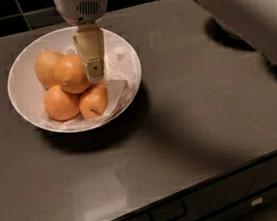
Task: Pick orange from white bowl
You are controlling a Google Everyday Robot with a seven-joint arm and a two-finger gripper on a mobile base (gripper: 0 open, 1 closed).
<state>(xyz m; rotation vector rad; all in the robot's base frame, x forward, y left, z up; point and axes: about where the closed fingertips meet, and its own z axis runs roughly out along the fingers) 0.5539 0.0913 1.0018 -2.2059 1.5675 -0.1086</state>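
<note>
My tan gripper (95, 76) hangs over the wide white bowl (23, 91), just beside the big round orange (70, 74); I cannot tell if it is open, so I should lower it slowly around that one.

Orange (71, 74) in white bowl (20, 91), far-left area of the bench, close to the back edge.
Orange: round, smooth, deep orange, sits highest in the bowl, a little left of its centre. Bowl: wide, shallow, glossy white, upright, flat on the bench, crumpled white paper lining (120, 87) bunched on its right side. Gripper (95, 75) points down into the bowl, just beside the orange's right flank.
</note>
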